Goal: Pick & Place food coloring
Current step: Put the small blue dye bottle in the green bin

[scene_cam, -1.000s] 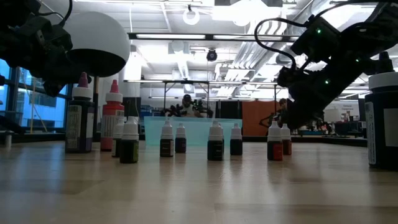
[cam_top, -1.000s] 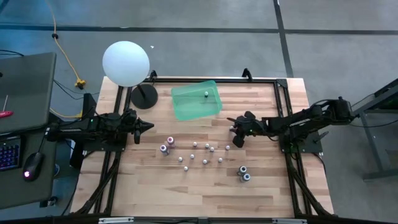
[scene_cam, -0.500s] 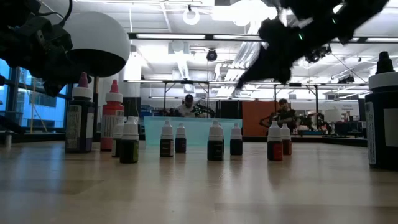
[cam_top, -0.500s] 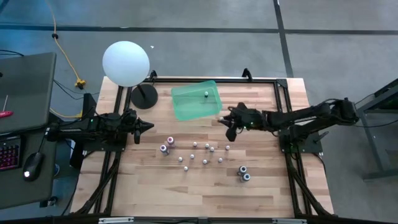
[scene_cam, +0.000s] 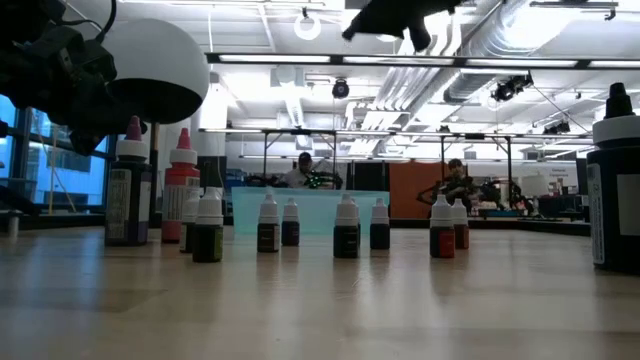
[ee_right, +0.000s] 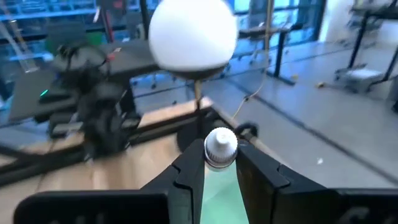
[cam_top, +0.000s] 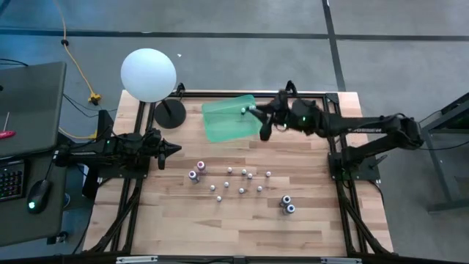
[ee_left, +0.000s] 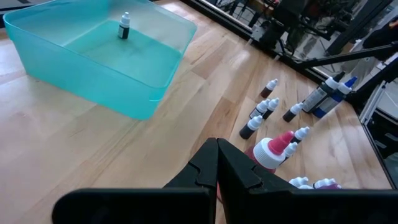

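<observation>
The right pincer point(cam_top: 258, 116) hangs above the teal bin's point(cam_top: 220, 126) edge, pinching a white-capped food coloring bottle point(ee_right: 220, 147). It looks like the placing step; next, release over the bin.

The bin point(cam_top: 231, 121) is translucent teal-green. The tabletop point(cam_top: 183, 220) shows pale wood planks with darker streaks. The globe point(cam_top: 149, 75) is plain white. Between the dark fingers point(ee_right: 186, 180), the bottle point(ee_right: 220, 148) has a whitish cap. The arms point(cam_top: 366, 128) are black.
</observation>
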### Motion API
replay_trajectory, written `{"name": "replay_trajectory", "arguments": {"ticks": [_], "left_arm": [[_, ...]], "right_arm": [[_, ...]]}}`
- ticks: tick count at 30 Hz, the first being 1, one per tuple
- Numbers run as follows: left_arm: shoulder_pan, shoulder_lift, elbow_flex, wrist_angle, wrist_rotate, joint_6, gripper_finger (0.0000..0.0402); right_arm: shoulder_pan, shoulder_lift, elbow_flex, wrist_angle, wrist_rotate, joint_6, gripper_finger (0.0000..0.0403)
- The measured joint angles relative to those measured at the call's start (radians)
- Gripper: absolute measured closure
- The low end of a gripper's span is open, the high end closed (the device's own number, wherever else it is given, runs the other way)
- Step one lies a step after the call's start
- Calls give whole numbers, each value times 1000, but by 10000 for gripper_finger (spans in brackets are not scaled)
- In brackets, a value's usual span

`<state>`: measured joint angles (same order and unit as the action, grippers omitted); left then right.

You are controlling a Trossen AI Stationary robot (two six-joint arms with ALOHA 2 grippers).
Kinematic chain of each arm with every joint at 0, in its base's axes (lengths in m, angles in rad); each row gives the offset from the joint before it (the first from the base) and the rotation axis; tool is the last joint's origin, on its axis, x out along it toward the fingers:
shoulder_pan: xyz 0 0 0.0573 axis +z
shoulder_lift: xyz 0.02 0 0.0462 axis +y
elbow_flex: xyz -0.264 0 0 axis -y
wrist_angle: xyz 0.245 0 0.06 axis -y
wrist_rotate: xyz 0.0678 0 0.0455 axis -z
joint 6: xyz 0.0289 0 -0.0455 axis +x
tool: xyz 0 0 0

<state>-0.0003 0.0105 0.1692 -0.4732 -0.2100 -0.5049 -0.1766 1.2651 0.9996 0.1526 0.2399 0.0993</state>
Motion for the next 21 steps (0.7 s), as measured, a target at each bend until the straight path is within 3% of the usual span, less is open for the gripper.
{"name": "replay_trajectory", "arguments": {"ticks": [5, 21], "left_arm": [[0, 0, 0, 1, 0, 0, 401], [0, 0, 0, 1, 0, -2, 401]], "right_arm": [[-72, 86, 177, -127, -63, -105, 322], [-232, 602, 902, -747, -404, -66, 321]]}}
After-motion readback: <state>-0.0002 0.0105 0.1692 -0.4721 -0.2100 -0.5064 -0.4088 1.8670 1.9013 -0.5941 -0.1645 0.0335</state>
